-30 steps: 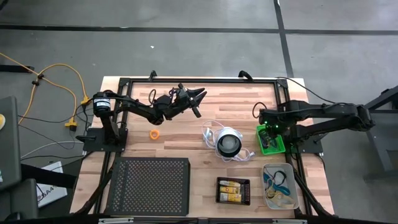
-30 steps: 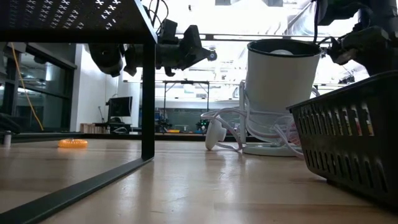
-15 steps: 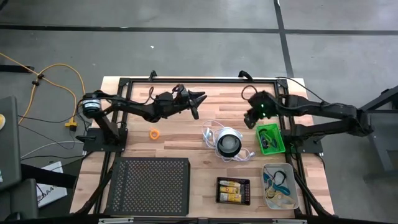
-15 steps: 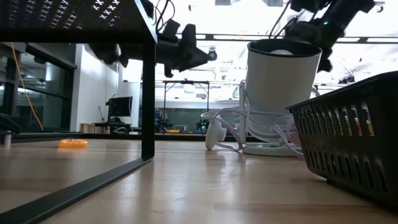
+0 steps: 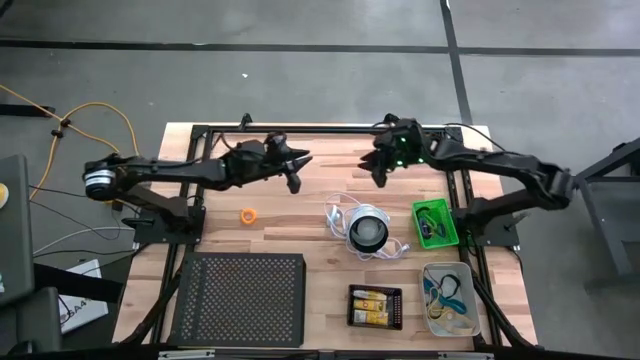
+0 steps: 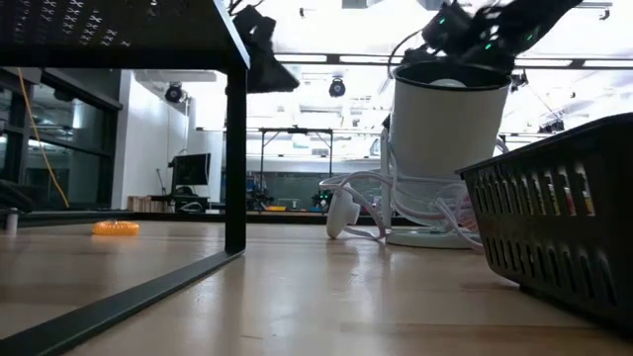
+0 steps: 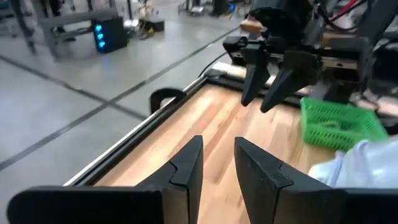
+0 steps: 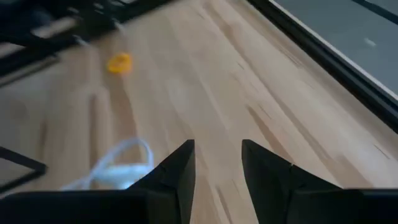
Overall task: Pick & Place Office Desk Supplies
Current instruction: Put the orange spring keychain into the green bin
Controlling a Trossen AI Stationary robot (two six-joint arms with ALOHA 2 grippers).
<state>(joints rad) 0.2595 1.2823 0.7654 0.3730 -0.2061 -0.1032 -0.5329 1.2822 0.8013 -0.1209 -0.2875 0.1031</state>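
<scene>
- Since a second ago the right gripper (image 5: 378,172) has left the green tray (image 5: 436,224) and swung up and across to the table's far edge; the left gripper (image 5: 296,170) has drawn back slightly toward its own side.
- High view: the two grippers face each other across a bare strip of table (image 5: 330,170), well apart. The orange loop (image 5: 248,215) lies near the left gripper, on the side toward the black mesh tray (image 5: 240,298). Yellow-and-white packs (image 5: 374,304) sit in a small black tray, cords (image 5: 447,290) in the clear tray, all well away from both grippers.
- Low view: the orange loop (image 6: 117,227) rests flat on the wood, far from the white round object (image 6: 450,148).
- Left wrist view: the fingers (image 7: 186,165) stand a little apart, empty; the right gripper (image 7: 270,81) hangs ahead with its fingers spread.
- Right wrist view: the fingers (image 8: 180,171) are parted, nothing between them; the orange loop (image 8: 119,63) lies well ahead.
</scene>
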